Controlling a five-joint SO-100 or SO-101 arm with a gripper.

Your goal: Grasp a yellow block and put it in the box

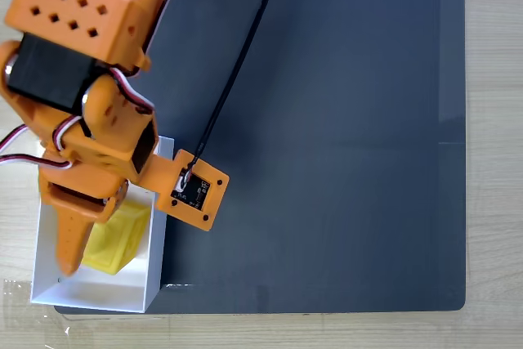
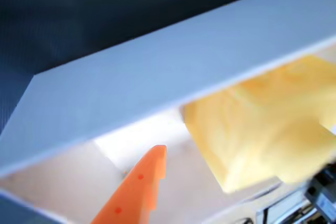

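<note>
My orange arm (image 1: pixel 90 79) enters from the 10 o'clock corner and reaches toward 6 o'clock over the white box (image 1: pixel 155 259), which sits at the 7 o'clock edge of the dark mat (image 1: pixel 343 120). My gripper (image 1: pixel 86 239) is inside the box. The yellow block (image 1: pixel 118 239) lies in the box, touching my finger at its 9 o'clock side. A black cable (image 1: pixel 237 63) runs to the wrist camera mount (image 1: pixel 194 190).

Even, bright daylight in my fixed view; my wrist view is blurred, the bright yellow plastic cube (image 2: pixel 262 129) smeared at right.
</note>
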